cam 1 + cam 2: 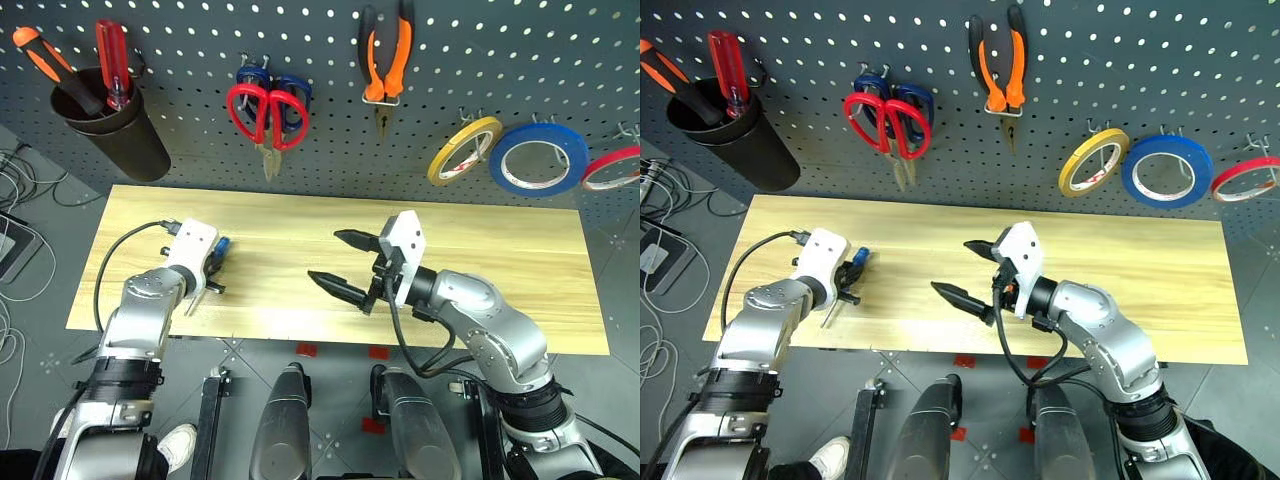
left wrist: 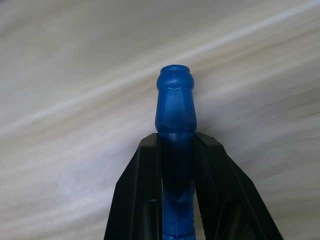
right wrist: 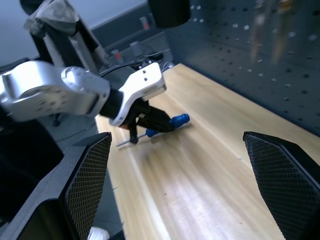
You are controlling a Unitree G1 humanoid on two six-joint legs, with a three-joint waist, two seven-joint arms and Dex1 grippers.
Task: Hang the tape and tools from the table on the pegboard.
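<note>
Between the shut fingers of the left claw (image 1: pixel 850 275) lay the blue-handled screwdriver (image 1: pixel 859 256), handle pointing toward the pegboard (image 1: pixel 940 40); the right claw (image 1: pixel 970 270) stood open, empty.

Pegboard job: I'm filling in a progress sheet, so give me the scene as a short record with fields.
left gripper: shut on the blue-handled screwdriver, low over the table
right gripper: open, holding nothing, above the table's middle
already on the pegboard: tape, pliers, red-handled scissors
also on the pegboard: blue roll, red roll, black cup with two bigger screwdrivers
left to hang: the blue-handled screwdriver
</note>
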